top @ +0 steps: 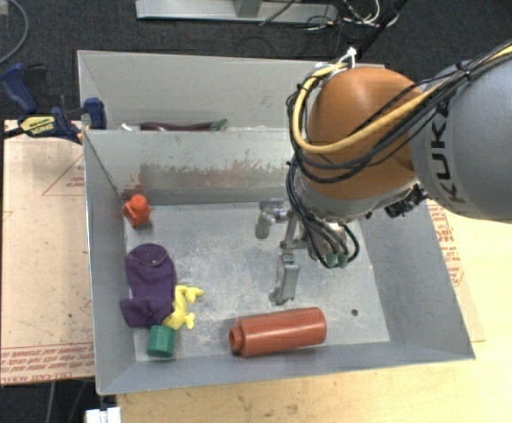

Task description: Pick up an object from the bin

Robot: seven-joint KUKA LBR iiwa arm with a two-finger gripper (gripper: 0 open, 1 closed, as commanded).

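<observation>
Currently the gripper [276, 252] hangs over the floor of the bin [106, 236], fingers [284, 282] spread apart and empty. Nearest is the red-brown cylinder [278, 332], lying by the front wall. Straddle its short axis before closing; it may roll.

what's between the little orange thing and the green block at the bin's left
In the camera view, a purple cloth-like thing lies between the orange thing and the green block, with a small yellow toy beside it, just above the block.
</observation>
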